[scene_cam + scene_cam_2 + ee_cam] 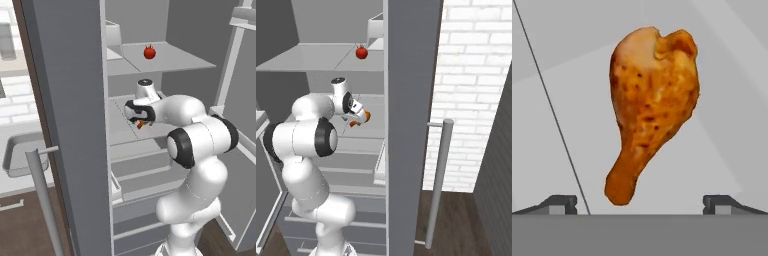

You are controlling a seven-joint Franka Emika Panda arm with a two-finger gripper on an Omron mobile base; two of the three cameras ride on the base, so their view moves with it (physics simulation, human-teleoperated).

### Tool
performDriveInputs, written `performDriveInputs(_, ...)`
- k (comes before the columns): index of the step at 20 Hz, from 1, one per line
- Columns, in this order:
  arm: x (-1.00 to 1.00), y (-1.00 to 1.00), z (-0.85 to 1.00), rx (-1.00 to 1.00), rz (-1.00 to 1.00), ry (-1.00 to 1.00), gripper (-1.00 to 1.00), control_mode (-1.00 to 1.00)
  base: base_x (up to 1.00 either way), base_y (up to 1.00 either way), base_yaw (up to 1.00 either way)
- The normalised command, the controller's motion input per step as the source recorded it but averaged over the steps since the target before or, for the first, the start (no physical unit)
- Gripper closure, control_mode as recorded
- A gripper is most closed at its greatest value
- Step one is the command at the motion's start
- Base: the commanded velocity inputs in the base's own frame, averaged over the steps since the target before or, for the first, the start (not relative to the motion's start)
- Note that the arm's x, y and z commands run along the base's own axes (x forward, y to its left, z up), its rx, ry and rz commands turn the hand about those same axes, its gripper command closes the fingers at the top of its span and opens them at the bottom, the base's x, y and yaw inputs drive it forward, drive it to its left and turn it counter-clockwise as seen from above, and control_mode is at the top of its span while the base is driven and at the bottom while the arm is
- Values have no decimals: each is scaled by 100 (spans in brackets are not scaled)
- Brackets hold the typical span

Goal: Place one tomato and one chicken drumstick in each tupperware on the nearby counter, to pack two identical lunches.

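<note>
A browned chicken drumstick [652,105] lies on a pale fridge shelf [557,110], thin end toward the hand camera. My gripper [640,205] hovers just above it, open, with one fingertip on each side and nothing between them. From the base, the gripper [142,121] [358,119] reaches into the open fridge over the middle shelf, and an orange bit of the drumstick [142,125] [367,116] peeks out under it. A red tomato [149,52] [361,52] sits on the shelf above. The counter [20,182] lies off to the left. One tupperware is in view there.
The open fridge door [70,125] with its long grey bar handle [42,195] [438,180] stands close beside the arm. A grey tupperware stands on the counter. A white brick wall [471,75] rises on the right. Drawers [140,175] fill the fridge's lower part.
</note>
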Motion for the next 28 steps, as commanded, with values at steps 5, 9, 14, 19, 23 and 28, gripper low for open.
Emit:
performDriveInputs(5, 46, 0, -34, 0, 0, 7, -100, -100, 0, 0, 0)
performDriveInputs(9, 54, -2, -32, 0, 0, 2, -100, -100, 0, 0, 0)
performDriveInputs(14, 17, 0, -47, -1, 0, 2, 100, -100, 0, 0, 0)
performDriveInputs(19, 1, 0, -44, 0, 0, 0, 100, -100, 0, 0, 0)
performDriveInputs(23, -9, 0, -9, 0, 0, 1, 100, -100, 0, 0, 0)
performDriveInputs(28, -70, -1, 0, 4, 0, -9, 100, -100, 0, 0, 0)
